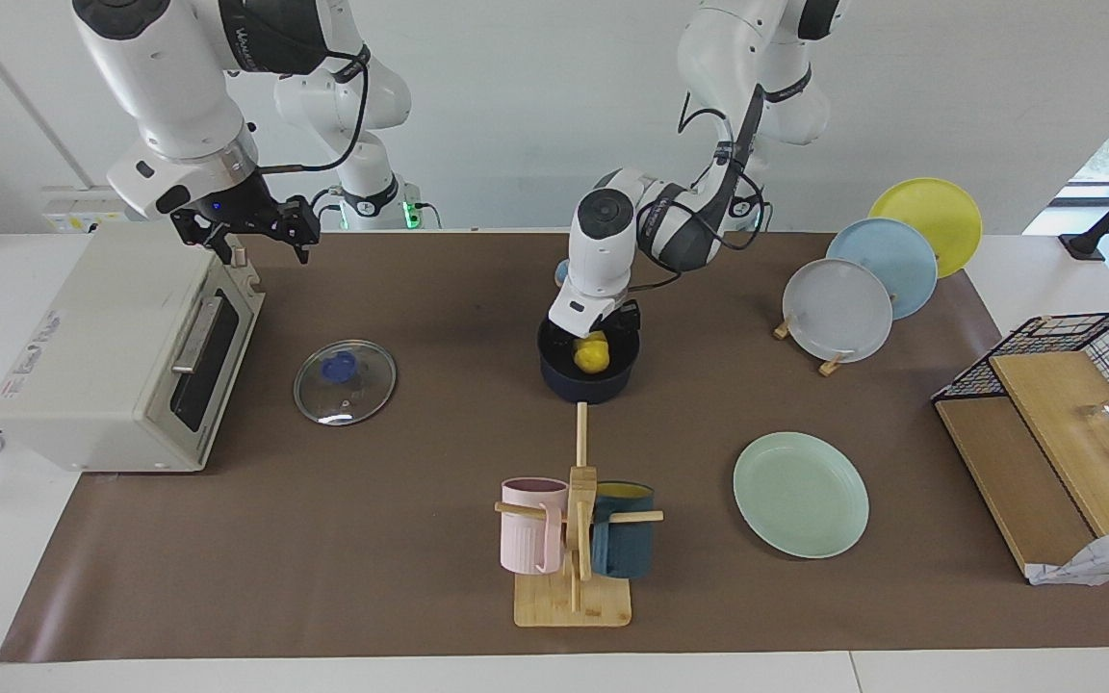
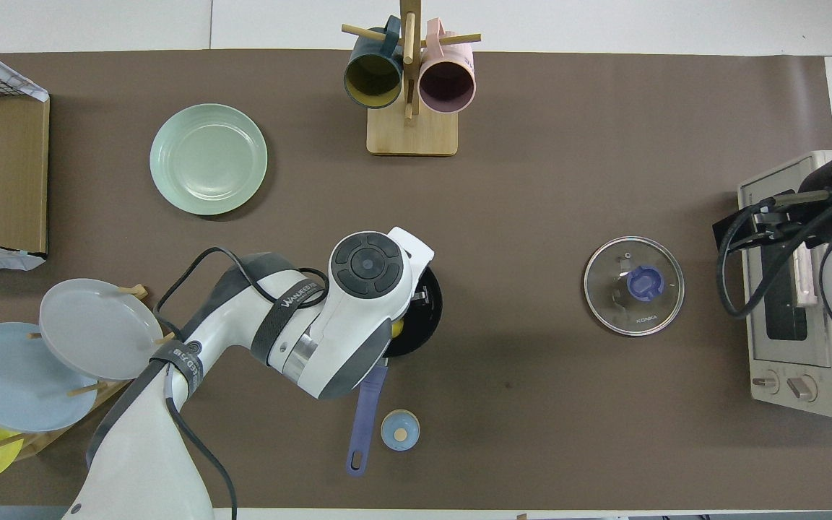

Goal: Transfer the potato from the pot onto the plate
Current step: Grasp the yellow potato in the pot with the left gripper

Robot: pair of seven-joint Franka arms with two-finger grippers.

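The dark blue pot (image 1: 589, 380) stands mid-table, its long handle (image 2: 364, 419) pointing toward the robots. The yellow potato (image 1: 592, 355) lies inside it; only a sliver shows in the overhead view (image 2: 397, 328). My left gripper (image 1: 594, 337) is lowered into the pot right over the potato; in the overhead view the hand hides it. The pale mint-green plate (image 1: 800, 494) lies flat and bare, farther from the robots than the pot, toward the left arm's end (image 2: 208, 159). My right gripper (image 1: 264, 252) waits, open and empty, in the air over the toaster oven.
A glass lid (image 1: 344, 381) lies between the pot and the toaster oven (image 1: 121, 356). A mug rack (image 1: 574, 539) stands farther out than the pot. Grey (image 1: 838, 310), blue and yellow plates lean on a rack. A small blue round object (image 2: 399, 430) lies beside the pot handle. A wire basket (image 1: 1084, 351) sits at the left arm's end.
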